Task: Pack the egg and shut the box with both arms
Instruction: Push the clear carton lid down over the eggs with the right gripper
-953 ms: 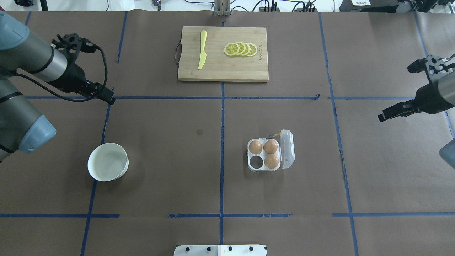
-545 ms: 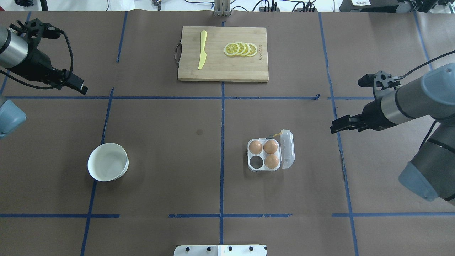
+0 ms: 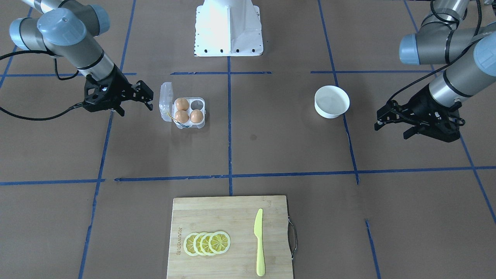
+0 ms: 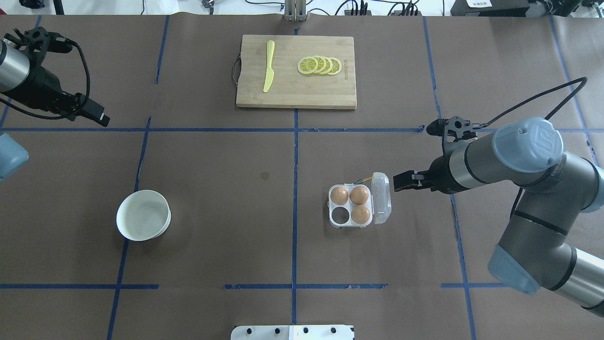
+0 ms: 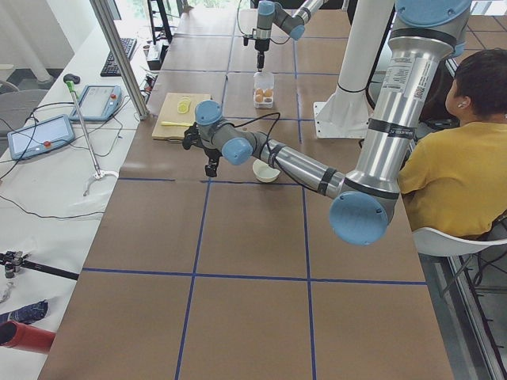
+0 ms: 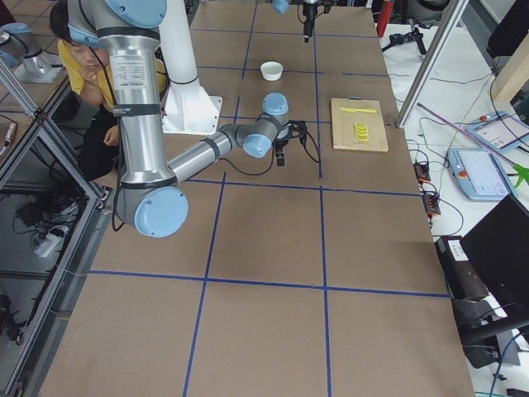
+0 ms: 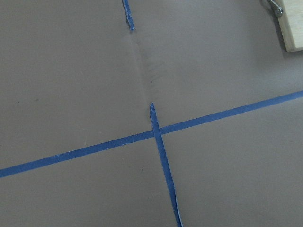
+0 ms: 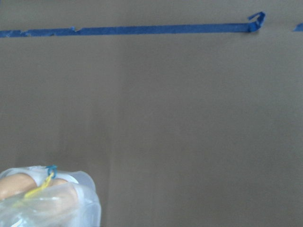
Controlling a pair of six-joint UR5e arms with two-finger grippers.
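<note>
Three eggs [image 4: 359,194] sit in the open box [image 4: 382,200].

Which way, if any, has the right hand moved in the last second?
Yes. In the overhead view the right hand moved leftward across the tape line to beside the box.

Bright even light, soft shadows; right wrist view blurred.

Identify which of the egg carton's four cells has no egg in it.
The empty cell, at the corner nearest the robot's base and farthest from the open lid; the other three each hold a brown egg.
</note>
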